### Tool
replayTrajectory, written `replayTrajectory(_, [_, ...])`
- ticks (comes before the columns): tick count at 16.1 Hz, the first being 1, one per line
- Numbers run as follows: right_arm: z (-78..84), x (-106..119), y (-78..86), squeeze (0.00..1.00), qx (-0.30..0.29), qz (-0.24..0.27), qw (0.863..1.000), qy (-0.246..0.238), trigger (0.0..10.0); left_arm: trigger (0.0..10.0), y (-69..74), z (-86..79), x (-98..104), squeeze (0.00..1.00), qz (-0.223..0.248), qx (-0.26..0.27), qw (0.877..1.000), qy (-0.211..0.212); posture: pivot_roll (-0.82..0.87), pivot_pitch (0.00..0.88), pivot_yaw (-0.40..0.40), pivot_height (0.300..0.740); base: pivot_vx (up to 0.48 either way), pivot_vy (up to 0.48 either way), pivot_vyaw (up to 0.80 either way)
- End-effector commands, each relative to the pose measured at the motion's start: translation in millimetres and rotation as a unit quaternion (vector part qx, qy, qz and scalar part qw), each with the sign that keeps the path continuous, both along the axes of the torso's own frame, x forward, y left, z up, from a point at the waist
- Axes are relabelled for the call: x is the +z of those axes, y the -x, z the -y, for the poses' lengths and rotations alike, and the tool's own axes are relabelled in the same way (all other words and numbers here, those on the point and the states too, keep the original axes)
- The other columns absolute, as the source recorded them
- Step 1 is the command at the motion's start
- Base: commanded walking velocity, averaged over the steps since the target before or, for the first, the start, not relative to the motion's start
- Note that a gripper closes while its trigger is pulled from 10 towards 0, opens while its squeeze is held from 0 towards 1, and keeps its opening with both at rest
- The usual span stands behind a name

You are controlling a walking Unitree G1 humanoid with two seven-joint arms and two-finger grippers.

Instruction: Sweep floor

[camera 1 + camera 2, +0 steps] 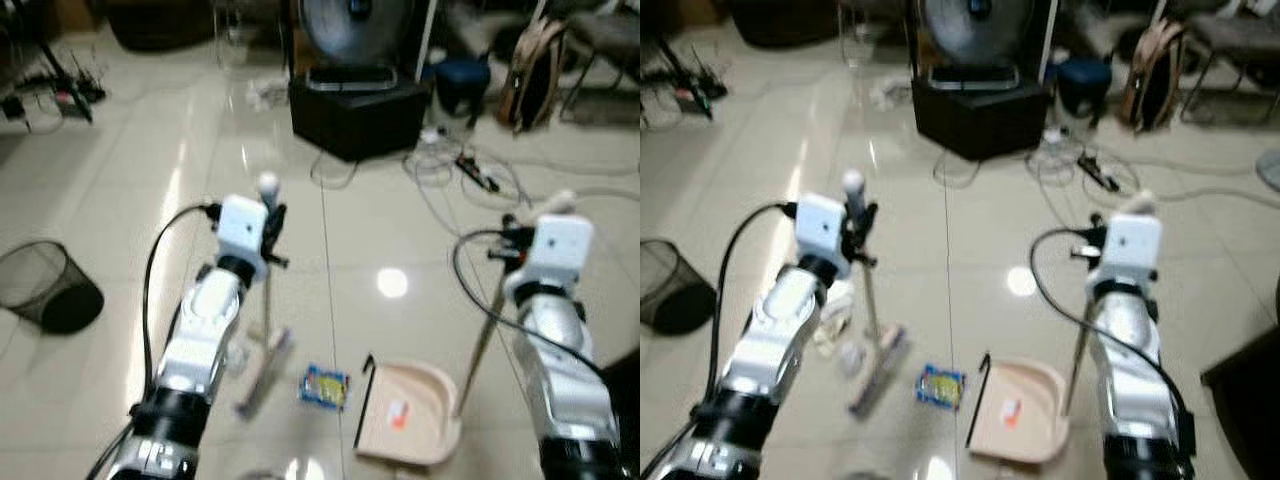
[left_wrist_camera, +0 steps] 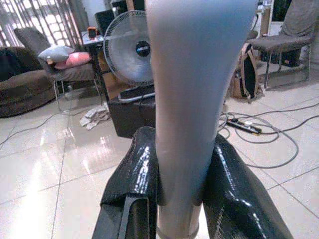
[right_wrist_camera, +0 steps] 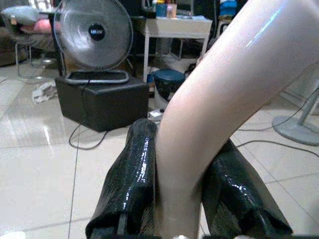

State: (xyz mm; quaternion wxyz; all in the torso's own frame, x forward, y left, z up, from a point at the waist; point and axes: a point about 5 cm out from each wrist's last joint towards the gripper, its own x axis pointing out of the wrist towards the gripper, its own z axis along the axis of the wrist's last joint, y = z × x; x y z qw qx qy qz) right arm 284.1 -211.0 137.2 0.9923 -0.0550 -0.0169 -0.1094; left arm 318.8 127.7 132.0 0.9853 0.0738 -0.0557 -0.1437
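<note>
Broom point(image 1: 262, 352) stands near upright at centre-left of the tiled floor point(image 1: 120, 200), head down on tiles, handle top w/ white knob. Left end effector point(image 2: 182, 199) clamped on broom handle just below the knob, fingers point(image 2: 134, 184) pressed to both sides. Blue-yellow wrapper point(image 1: 324, 386) lies at 3 o'clock of the broom head, close by. Beige dustpan point(image 1: 412, 415) next at 3 o'clock of the wrapper, an orange scrap inside. Right end effector point(image 3: 182, 199) closed round dustpan's long handle point(image 1: 487, 330) near its top. Black mesh bin point(image 1: 45, 287) upright at 9 o'clock, well apart. Fan point(image 1: 355, 25) on black box point(image 1: 355, 115) at 12 o'clock; cables point(image 1: 450, 165) and backpack point(image 1: 532, 70) toward 1 o'clock.
</note>
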Motion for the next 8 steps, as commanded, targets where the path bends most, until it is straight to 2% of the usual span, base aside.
replayTrajectory(1, [-3.4, 5.7, -0.3, 0.0, 0.007, 0.014, 1.0, -0.003, 10.0, 10.0, -1.2, -3.8, 7.0, 0.0, 0.018, 0.003, 1.0, -0.006, -0.04, 0.071, 0.037, 0.74, 0.3, 0.0, -0.8])
replayTrajectory(8, [-3.3, 5.2, 0.7, 0.0, 0.009, 0.016, 1.0, 0.007, 10.0, 10.0, -1.0, -4.0, 6.3, 0.0, 0.016, 0.002, 1.0, -0.009, -0.03, 0.071, 0.039, 0.74, 0.287, 0.0, 0.0])
